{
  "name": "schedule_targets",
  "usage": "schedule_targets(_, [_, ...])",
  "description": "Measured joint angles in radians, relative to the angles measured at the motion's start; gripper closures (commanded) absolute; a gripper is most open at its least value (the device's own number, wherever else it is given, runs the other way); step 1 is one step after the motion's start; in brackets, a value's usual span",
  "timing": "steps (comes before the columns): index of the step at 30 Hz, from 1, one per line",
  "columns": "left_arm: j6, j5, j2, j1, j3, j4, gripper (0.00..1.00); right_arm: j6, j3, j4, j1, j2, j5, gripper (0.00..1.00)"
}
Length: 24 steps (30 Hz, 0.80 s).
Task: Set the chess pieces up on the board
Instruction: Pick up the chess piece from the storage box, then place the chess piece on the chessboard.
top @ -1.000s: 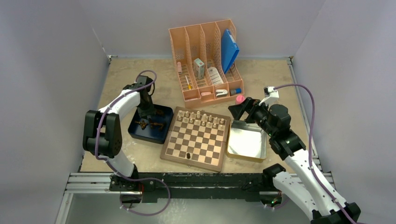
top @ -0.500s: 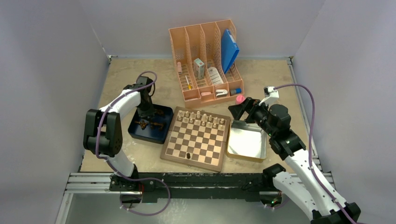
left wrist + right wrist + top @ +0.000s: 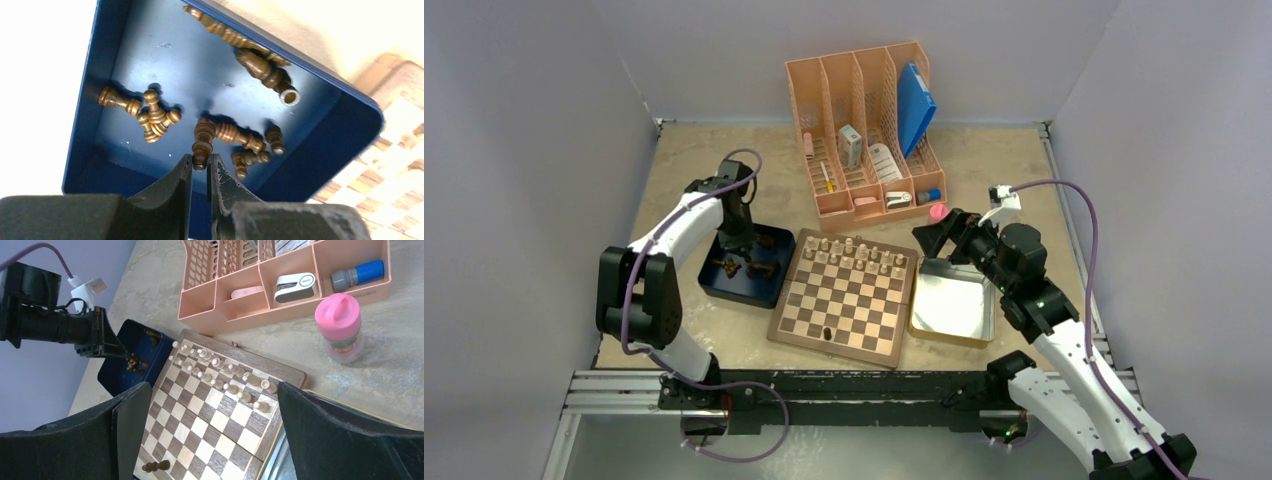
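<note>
Left wrist view: the left gripper pinched the top of one dark piece inside the blue tray, which sat just left of the board. More of the chess pieces lay tumbled around it (one lone dark figure already stood at the board's near edge). Right of the board, the right gripper hung with jaws spread wide, holding nothing.

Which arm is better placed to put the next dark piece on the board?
Left. The left gripper is down in the blue tray, fingers pinching a dark piece. The right gripper hangs open by the metal tin, holding nothing.
</note>
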Motion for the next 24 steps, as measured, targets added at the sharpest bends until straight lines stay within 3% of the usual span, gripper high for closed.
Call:
schedule_targets(11, [0.009, -0.019, -0.070, -0.175, 0.081, -0.077, 0.91, 0.000, -0.005, 0.009, 0.000, 0.035, -0.022, 0.02])
schedule_targets(24, [-0.036, 0.033, -0.280, -0.315, 0.010, -0.149, 0.90, 0.000, -0.005, 0.008, 0.000, 0.031, -0.020, 0.01])
